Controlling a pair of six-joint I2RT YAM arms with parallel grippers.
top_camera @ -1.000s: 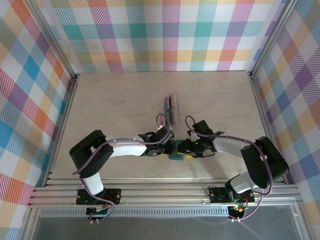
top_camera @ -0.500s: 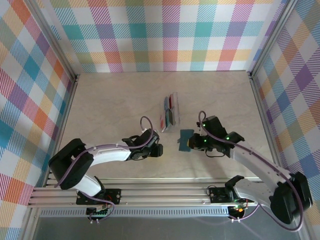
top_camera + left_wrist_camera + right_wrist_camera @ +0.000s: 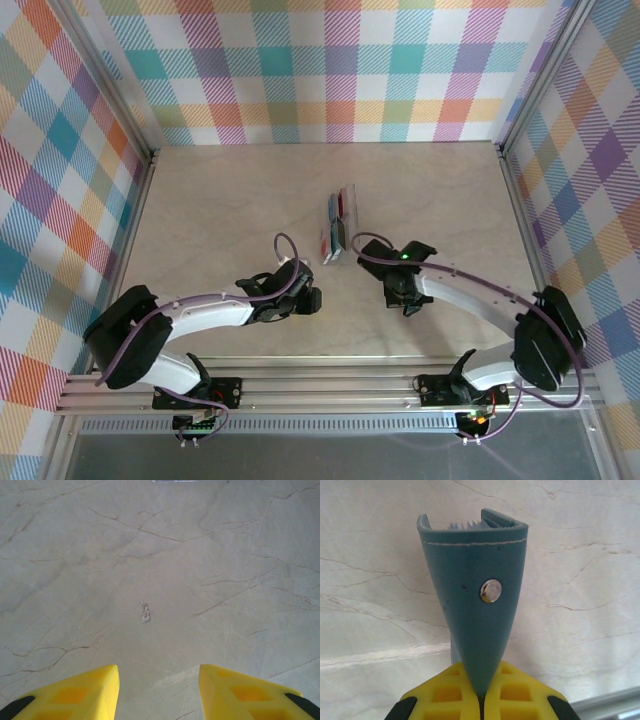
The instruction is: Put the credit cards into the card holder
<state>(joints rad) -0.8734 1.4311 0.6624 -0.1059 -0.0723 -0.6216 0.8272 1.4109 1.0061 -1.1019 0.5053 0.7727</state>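
Note:
The card holder (image 3: 476, 600), teal-blue with a silver snap, is pinched at its lower tip between my right gripper's (image 3: 480, 702) yellow fingers and stands bowed open above the table. From above, my right gripper (image 3: 402, 293) sits just right of the table's centre, and the wrist covers the holder. The credit cards (image 3: 339, 225), red, blue and pale grey, lie in an overlapping row behind and left of it. My left gripper (image 3: 159, 680) is open over bare tabletop; from above it (image 3: 311, 298) is near the centre front, left of the right gripper.
Plaid walls and aluminium frame posts (image 3: 120, 120) enclose the marbled table (image 3: 230, 200). A rail (image 3: 320, 380) runs along the near edge, with both arm bases on it. A small chip (image 3: 145, 613) marks the tabletop ahead of the left fingers.
A second ago both grippers met at the holder. The left gripper let go and drew back left. The right gripper shut on the holder and lifted it up and slightly to the right.

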